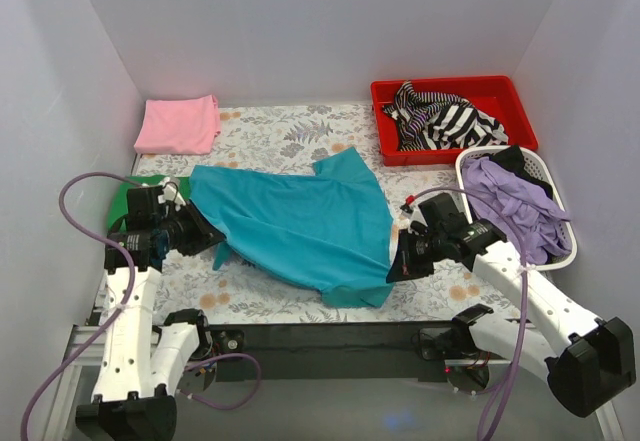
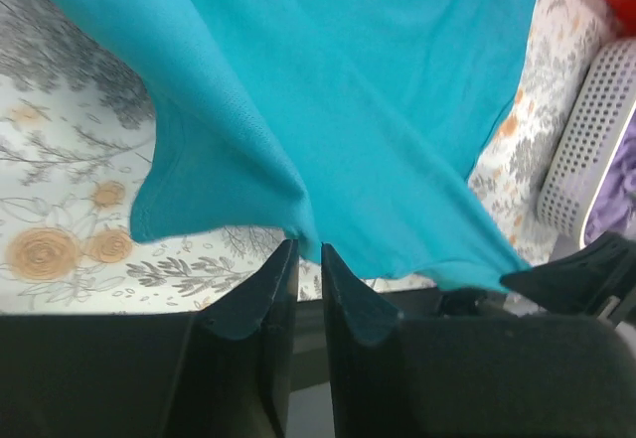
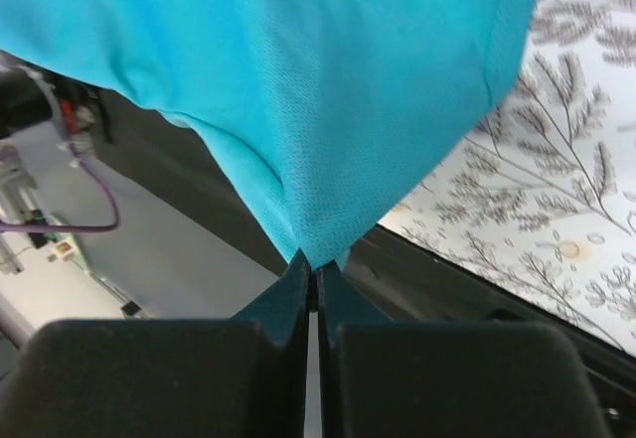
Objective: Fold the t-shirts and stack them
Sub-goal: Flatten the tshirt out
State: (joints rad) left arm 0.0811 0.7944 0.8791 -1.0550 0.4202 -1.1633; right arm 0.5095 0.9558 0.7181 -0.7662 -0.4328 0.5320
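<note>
The teal t-shirt (image 1: 305,226) hangs stretched between my two grippers above the middle of the floral table. My left gripper (image 1: 205,229) is part open at its left edge; the left wrist view shows the cloth (image 2: 328,100) between the fingertips (image 2: 343,274). My right gripper (image 1: 397,264) is shut on its right edge; the right wrist view shows the cloth (image 3: 318,90) bunched into the closed tips (image 3: 314,271). A folded pink t-shirt (image 1: 179,124) lies at the back left. A green t-shirt (image 1: 127,196) lies at the left edge, mostly hidden behind my left arm.
A red tray (image 1: 505,91) holding a black-and-white striped garment (image 1: 440,118) stands at the back right. A white perforated basket (image 1: 570,251) with purple and dark clothes sits at the right, close to my right arm. White walls enclose the table.
</note>
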